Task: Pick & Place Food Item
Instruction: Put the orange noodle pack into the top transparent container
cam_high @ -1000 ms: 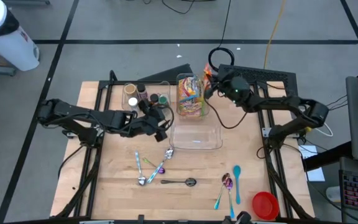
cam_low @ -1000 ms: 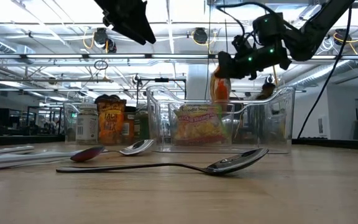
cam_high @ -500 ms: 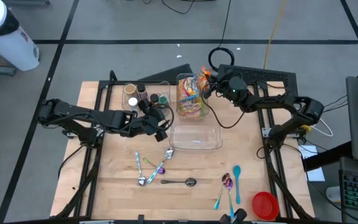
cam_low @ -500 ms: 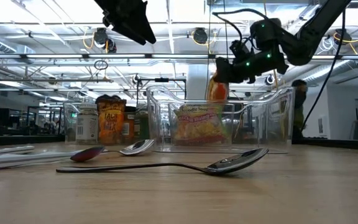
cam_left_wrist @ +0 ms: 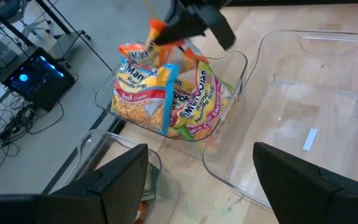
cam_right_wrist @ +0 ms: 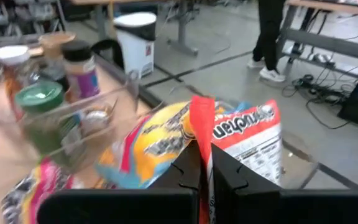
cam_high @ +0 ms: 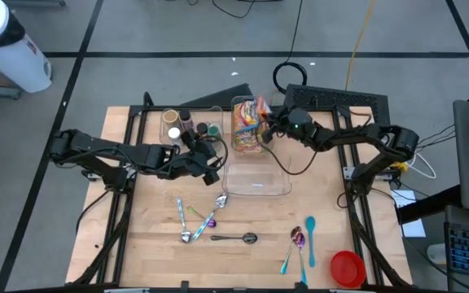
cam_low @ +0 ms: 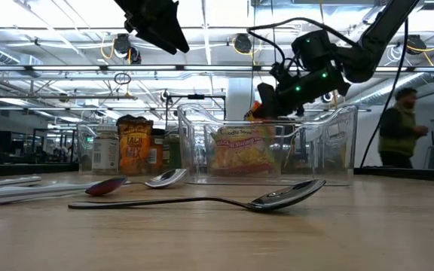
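My right gripper (cam_high: 270, 122) is over the far clear bin (cam_high: 236, 102), shut on an orange noodle packet (cam_low: 255, 111). The packet hangs into the bin's top among several other noodle packets (cam_left_wrist: 166, 93) that lie inside. The packet also shows in the left wrist view (cam_left_wrist: 156, 28), with my right gripper (cam_left_wrist: 194, 22) above it. My left gripper (cam_high: 215, 168) is open and empty, left of the near clear bin (cam_high: 284, 189); its fingers show wide apart in the left wrist view (cam_left_wrist: 201, 180). My right gripper pinches the packet's orange-red sealed edge (cam_right_wrist: 201, 127) between its two fingers. The fingers come slanting down from the table's right side. The packet hangs below the fingers, over the other packets in the bin; I cannot tell whether its lower end rests on them.
A clear bin of spice jars (cam_high: 187, 125) stands left of the noodle bin. Several spoons (cam_high: 210, 224) lie near the table's front, more spoons (cam_high: 301, 244) and a red bowl (cam_high: 348, 268) at the front right. A person (cam_low: 400, 128) walks in the room behind.
My right gripper has gone toward the table's front edge and down with the orange packet, tipping its fingers lower. The packet has sunk from above the bin's rim into the bin's top.
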You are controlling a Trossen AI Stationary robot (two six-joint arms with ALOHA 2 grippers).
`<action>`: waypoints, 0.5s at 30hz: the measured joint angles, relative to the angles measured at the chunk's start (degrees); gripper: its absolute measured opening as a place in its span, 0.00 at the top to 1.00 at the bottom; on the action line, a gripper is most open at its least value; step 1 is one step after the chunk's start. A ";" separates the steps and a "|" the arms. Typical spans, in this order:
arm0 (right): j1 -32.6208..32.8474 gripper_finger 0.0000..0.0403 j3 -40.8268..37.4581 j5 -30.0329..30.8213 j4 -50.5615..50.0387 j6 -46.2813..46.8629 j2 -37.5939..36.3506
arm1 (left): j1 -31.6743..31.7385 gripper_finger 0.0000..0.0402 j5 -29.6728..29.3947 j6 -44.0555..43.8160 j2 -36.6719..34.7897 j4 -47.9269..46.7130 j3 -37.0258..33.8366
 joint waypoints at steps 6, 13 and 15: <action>2.51 1.00 0.00 0.02 -4.03 -0.11 0.00 | 0.00 0.26 0.07 -0.11 0.00 0.00 0.00; 4.09 1.00 0.00 -0.24 -9.72 0.07 -0.04 | 0.00 0.26 0.15 -0.09 0.00 -0.02 0.00; 4.33 1.00 0.00 -0.22 -10.54 1.10 -0.04 | 0.00 0.26 0.15 -0.09 0.00 -0.02 0.00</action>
